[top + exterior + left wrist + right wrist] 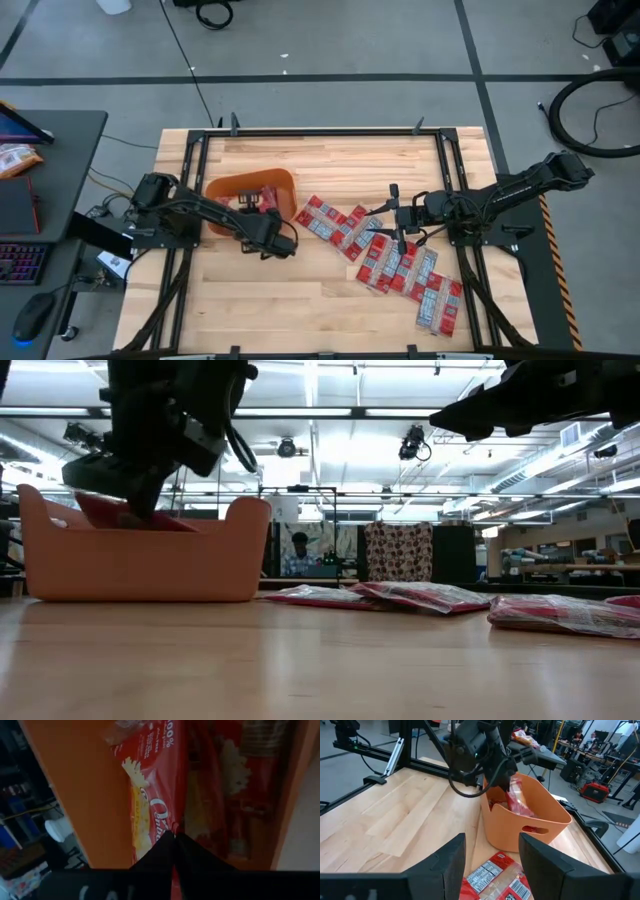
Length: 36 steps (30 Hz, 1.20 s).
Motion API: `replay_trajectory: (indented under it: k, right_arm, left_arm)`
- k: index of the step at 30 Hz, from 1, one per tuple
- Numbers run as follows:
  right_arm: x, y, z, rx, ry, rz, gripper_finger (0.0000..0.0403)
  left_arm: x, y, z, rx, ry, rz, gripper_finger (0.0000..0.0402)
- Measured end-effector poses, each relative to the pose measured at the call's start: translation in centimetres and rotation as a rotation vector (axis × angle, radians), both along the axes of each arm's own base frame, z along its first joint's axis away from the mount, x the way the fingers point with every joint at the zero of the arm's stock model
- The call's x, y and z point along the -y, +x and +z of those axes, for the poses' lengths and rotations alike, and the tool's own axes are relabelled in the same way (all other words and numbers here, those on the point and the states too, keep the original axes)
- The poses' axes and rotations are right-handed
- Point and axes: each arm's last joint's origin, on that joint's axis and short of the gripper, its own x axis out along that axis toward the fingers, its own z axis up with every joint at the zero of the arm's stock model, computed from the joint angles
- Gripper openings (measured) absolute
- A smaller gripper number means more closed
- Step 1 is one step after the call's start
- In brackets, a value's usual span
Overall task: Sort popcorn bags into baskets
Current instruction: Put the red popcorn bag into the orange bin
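Observation:
An orange tub [228,188] stands on the table's left half. My left gripper [252,204] points down into it and is shut on a red popcorn bag [155,790]. At least one more red bag [240,780] lies inside the tub. Several red and white popcorn bags [395,258] lie flat on the table in a band from beside the tub toward the near right. My right gripper [393,222] hovers open above these bags and touches nothing. In the right wrist view its fingers [490,862] frame a bag [492,872] below, with the tub [530,827] beyond. My left gripper pinches the red popcorn bag by a narrow edge [173,826] between its two shut fingers. The fingers come from above, pointing down into the tub. The bag [519,797] hangs below them inside the tub, tilted against the tub's wall [85,795].
Black metal rails [445,160] frame the table on all sides. Bare wood lies at the near left [260,300] and along the far edge [330,160]. A desk with a keyboard [20,262] stands off the table's left. The room beyond shows in the low view.

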Motion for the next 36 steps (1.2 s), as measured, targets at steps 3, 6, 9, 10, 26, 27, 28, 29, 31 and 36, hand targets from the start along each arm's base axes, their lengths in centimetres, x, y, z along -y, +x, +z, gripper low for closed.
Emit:
replay_trajectory:
  k: [3,6,9,10,26,27,28,29,31,36]
  right_arm:
    - [0.0,0.0,0.0,0.0,0.0,0.0,0.0187]
    - [0.0,0.0,0.0,0.0,-0.001,0.0,0.0187]
    - [0.0,0.0,0.0,0.0,-0.004,0.0,0.0187]
    - [0.0,0.0,0.0,0.0,-0.004,0.0,0.0187]
    - [0.4,0.0,-0.1,-0.006,-0.011,-0.067,0.0187]
    - [0.4,0.0,-0.1,-0.006,-0.011,-0.07,0.0187]
    - [0.4,0.0,-0.1,-0.005,-0.01,-0.072,0.0187]
    - [0.5,0.1,0.0,-0.002,-0.01,-0.084,0.0187]
    - [0.7,0.1,0.0,0.004,-0.005,-0.117,0.0187]
    - [0.9,1.2,-1.0,-0.055,0.012,-0.183,0.0186]
  left_arm:
    - [-0.1,0.0,-0.2,-0.011,-0.004,-0.018,0.0031]
    - [-0.2,-0.3,0.2,-0.026,0.002,-0.017,0.0055]
    - [-0.2,-0.8,1.6,0.009,-0.031,-0.004,0.008]
    - [-0.2,-0.8,2.1,0.034,-0.047,0.007,0.0088]
    - [2.4,2.1,9.2,0.96,-0.261,-0.044,0.0109]
    - [2.6,2.6,9.1,0.973,-0.265,-0.065,0.0109]
    - [2.7,2.9,8.8,0.96,-0.262,-0.089,0.0109]
    - [2.8,3.2,8.5,0.953,-0.259,-0.116,0.0109]
    - [3.0,3.8,8.4,0.955,-0.252,-0.17,0.0109]
    - [3.2,4.4,7.9,0.9,-0.221,-0.29,0.0109]
